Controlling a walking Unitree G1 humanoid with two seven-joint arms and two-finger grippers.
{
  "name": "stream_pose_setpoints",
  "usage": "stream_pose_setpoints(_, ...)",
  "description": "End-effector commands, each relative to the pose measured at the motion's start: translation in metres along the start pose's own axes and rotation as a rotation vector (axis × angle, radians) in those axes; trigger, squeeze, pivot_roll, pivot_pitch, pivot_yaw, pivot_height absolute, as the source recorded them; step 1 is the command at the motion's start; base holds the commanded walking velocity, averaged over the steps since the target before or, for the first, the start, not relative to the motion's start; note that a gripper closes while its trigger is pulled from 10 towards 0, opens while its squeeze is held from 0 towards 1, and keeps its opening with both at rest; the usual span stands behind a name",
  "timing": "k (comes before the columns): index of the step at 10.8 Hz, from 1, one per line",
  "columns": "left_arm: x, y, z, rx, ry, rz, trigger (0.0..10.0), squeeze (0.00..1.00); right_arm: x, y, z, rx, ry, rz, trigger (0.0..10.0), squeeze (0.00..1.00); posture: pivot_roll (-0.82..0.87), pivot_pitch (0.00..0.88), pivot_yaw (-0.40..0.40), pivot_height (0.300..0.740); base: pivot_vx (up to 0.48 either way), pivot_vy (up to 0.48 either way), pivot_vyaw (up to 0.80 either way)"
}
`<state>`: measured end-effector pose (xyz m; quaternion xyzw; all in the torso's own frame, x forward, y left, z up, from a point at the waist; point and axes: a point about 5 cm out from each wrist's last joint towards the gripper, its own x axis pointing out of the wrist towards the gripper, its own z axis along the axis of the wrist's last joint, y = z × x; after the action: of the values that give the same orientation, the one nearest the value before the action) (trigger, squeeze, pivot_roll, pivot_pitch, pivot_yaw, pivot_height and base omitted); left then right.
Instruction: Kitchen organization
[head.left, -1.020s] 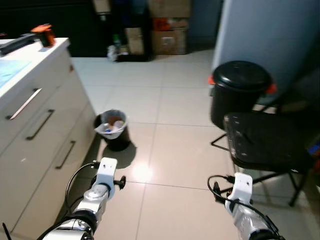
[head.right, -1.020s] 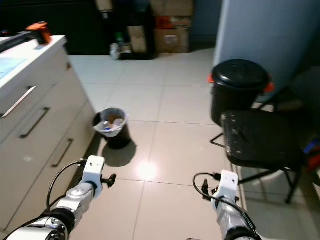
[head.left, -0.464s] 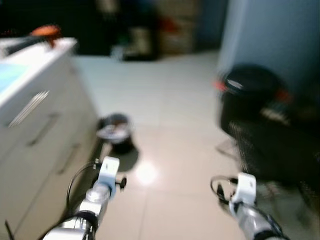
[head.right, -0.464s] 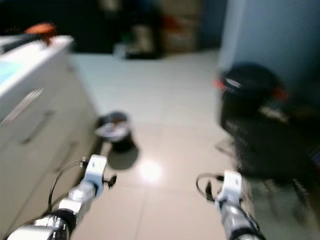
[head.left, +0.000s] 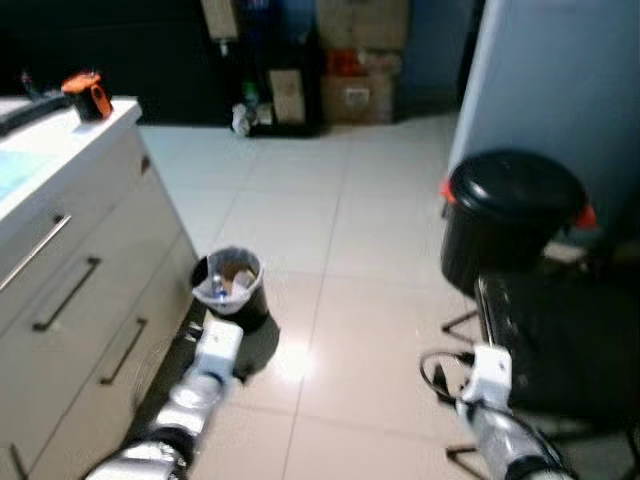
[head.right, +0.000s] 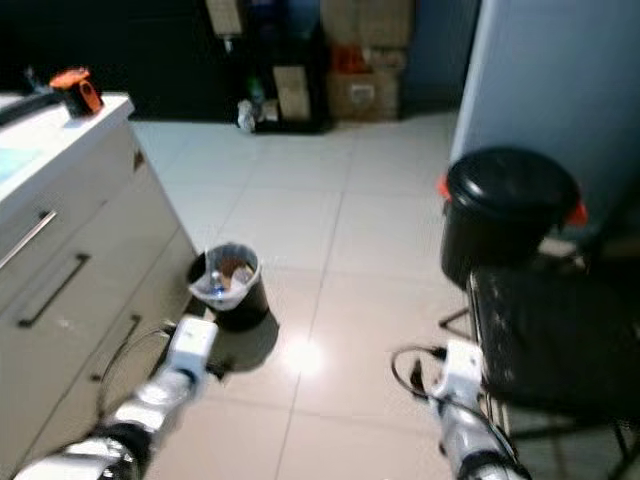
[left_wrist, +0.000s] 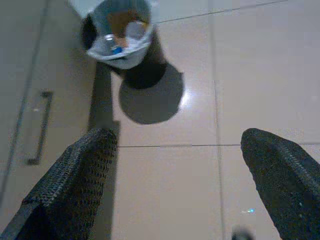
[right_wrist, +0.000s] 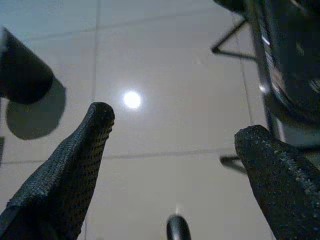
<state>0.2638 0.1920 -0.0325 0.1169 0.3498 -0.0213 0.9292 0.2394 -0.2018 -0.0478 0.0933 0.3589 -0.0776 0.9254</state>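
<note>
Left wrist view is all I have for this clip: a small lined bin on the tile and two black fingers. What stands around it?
Observer: The small bin sits at the foot of a drawer cabinet on the robot's left, with an orange object on its counter.
Operator: Anything on the other side?
Observer: A larger black bin with a lid stands on the right, and a black chair in front of it.
Operator: And the right arm?
Observer: The right gripper points down at bare tile beside the chair's legs, fingers spread and holding nothing.
Operator: What's at the far end of the room?
Observer: Stacked cardboard boxes against a dark wall.
</note>
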Motion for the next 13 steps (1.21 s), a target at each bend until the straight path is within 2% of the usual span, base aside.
stream_pose_setpoints(1,-0.0018,0.0073,-0.0081,0.003,0.029,0.014,10.0,0.00,-0.0005,0.0086,-0.0074,-0.007,0.016,0.022,10.0,0.00,0.00,0.010,0.096,0.740,0.000,0.000,0.00)
stream_pose_setpoints(3,-0.0023,0.0062,-0.0108,0.019,0.040,0.009,10.0,0.00,-0.0007,0.0076,-0.0086,-0.001,0.024,0.017,10.0,0.00,0.00,0.011,0.095,0.740,0.000,0.291,-0.22)
stream_pose_setpoints(6,-0.0022,0.0057,-0.0107,0.027,0.041,0.006,10.0,0.00,-0.0006,0.0082,-0.0086,0.004,0.024,0.016,10.0,0.00,0.00,0.013,0.097,0.740,0.000,0.339,-0.80)
stream_pose_setpoints(9,-0.0013,0.0014,-0.0070,0.030,0.029,-0.001,10.0,0.00,-0.0006,0.0074,-0.0081,0.010,0.020,0.016,10.0,0.00,0.00,0.013,0.094,0.740,0.000,0.336,0.00)
stream_pose_setpoints(13,-0.0013,0.0023,-0.0057,0.066,0.018,0.002,10.0,0.00,-0.0006,0.0076,-0.0085,0.009,0.024,0.019,10.0,0.00,0.00,0.016,0.093,0.740,0.000,0.000,0.00)
